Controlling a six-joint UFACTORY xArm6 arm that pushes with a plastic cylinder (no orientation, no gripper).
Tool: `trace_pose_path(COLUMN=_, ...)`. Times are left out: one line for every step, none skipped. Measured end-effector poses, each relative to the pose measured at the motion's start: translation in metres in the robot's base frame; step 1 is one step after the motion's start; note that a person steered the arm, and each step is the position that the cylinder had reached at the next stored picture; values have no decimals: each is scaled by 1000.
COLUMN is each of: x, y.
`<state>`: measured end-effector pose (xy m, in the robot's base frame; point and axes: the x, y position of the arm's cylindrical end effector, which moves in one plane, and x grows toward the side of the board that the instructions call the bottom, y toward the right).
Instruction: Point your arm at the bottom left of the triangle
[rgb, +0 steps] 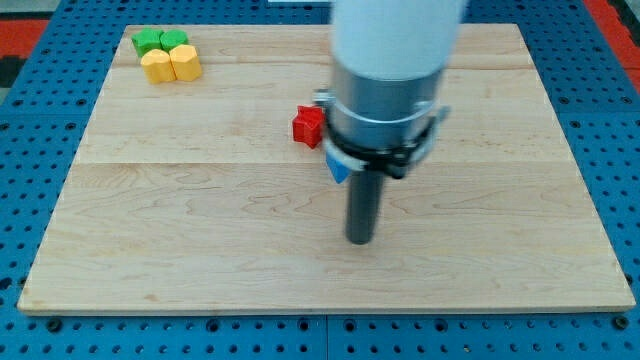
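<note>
A blue block (338, 170), its shape mostly hidden behind my arm, lies near the board's middle; only a small blue wedge shows. A red block (308, 126) sits just up and left of it. My tip (359, 240) rests on the board below and slightly right of the blue block, apart from it. At the view's top left, two green blocks (160, 41) sit above two yellow blocks (171, 65) in a tight cluster.
The wooden board (200, 250) lies on a blue pegboard table (30, 150). My arm's white and grey body (390, 70) covers the board's top middle and may hide other blocks.
</note>
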<state>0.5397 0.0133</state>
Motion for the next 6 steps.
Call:
trace_pose_path(x=0, y=-67)
trace_pose_path(x=0, y=-94)
trace_pose_path(x=0, y=-107)
trace_pose_path(x=0, y=-120)
trace_pose_path(x=0, y=-132)
trace_pose_path(x=0, y=-144)
